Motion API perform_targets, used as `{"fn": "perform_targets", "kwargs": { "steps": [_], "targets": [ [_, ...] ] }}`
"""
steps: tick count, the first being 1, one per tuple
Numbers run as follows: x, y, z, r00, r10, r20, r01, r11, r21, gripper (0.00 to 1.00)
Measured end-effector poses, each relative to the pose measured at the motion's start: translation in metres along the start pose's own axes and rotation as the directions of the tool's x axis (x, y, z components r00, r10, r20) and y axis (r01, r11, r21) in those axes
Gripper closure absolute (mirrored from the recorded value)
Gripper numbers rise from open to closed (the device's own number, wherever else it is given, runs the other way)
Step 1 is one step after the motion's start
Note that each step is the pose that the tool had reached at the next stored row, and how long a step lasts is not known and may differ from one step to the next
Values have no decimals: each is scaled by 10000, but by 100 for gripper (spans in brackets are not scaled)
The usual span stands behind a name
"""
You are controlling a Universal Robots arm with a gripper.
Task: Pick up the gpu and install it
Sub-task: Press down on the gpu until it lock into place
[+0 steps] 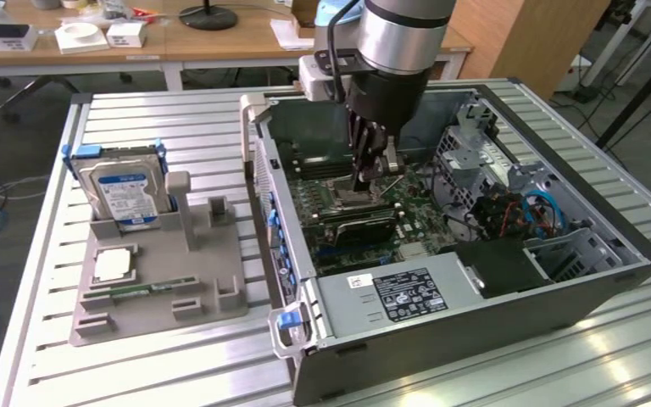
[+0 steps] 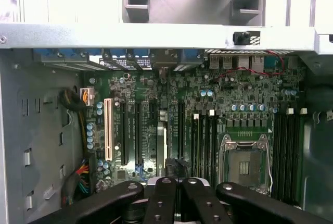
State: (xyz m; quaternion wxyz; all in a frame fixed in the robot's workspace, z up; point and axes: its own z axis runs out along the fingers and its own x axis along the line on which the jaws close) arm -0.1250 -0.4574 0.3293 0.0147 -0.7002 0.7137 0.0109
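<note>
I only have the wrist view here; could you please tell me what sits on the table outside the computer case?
Observer: A grey fixture tray sits beside the case, on the exterior view's left.
Operator: Thank you. Is anything in that tray?
Observer: A silver hard drive with a blue label stands upright at its far end.
Operator: And how is the tool placed overall, please?
Observer: The tool reaches straight down into the open case, and just below its tip you can see the dark face of the gpu.
</note>
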Motion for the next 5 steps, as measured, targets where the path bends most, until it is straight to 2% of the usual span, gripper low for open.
{"fn": "perform_targets", "kwargs": {
  "steps": [5],
  "targets": [
    [0, 0, 0, 10000, 0, 0, 0, 10000, -1, 90]
  ]
}}
